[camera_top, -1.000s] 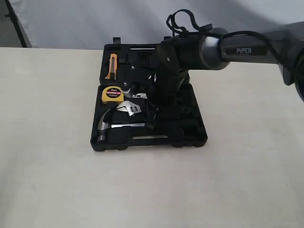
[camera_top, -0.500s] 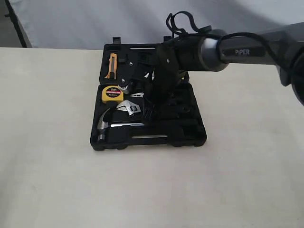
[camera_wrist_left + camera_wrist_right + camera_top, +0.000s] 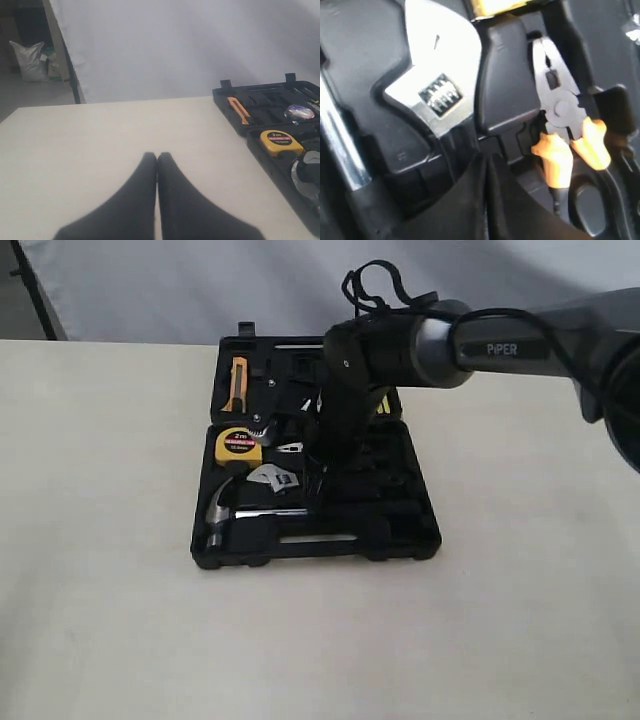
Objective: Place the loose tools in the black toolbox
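Right gripper (image 3: pixel 318 490) has hardly changed place over the last second. Its jaws are pressed together with nothing between them, tips just above the case floor beside the wrench (image 3: pixel 440 85) handle. The black toolbox (image 3: pixel 400 540) looks to have slid slightly toward the camera on the table (image 3: pixel 100 590) in that time, contents riding along unchanged. The hammer (image 3: pixel 218 510) lies in the front recess of the near half and the wrench sits in the slot just behind it. The tape roll (image 3: pixel 298 112) is in the far half, seen from the left wrist. The yellow tape measure (image 3: pixel 238 446), orange-handled pliers (image 3: pixel 565 130) and orange knife (image 3: pixel 236 380) are also seated in the case. Nothing loose shows on the table around the case. Left gripper (image 3: pixel 157 157) hangs over bare table well off to the case's left side, jaws together and empty. My read is that all three task tools are already in, so placing is done. The recent move looks like a nudge after seating the wrench. Whether the wrench is fully pressed into its recess cannot be told from here. The lid is open.
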Tool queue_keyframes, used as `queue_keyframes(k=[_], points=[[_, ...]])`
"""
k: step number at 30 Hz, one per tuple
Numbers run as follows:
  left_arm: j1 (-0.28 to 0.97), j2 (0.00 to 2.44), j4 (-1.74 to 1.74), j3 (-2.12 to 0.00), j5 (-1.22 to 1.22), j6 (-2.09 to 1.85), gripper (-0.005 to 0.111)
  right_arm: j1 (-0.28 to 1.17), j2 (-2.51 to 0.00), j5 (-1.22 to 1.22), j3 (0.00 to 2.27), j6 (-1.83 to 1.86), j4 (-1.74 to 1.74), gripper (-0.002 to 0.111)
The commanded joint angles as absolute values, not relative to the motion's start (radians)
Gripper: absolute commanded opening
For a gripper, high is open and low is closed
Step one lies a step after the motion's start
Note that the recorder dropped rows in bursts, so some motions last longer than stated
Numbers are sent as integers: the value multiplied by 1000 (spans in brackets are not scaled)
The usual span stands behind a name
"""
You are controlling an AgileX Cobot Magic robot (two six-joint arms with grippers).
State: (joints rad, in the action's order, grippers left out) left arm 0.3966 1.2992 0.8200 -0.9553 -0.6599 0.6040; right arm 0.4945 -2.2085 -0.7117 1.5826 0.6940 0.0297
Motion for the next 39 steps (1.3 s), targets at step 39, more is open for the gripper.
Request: queue_keyframes(k=[39], points=[[393, 1291, 806, -946, -643, 614, 1, 560, -956, -753, 879, 127, 252, -1]])
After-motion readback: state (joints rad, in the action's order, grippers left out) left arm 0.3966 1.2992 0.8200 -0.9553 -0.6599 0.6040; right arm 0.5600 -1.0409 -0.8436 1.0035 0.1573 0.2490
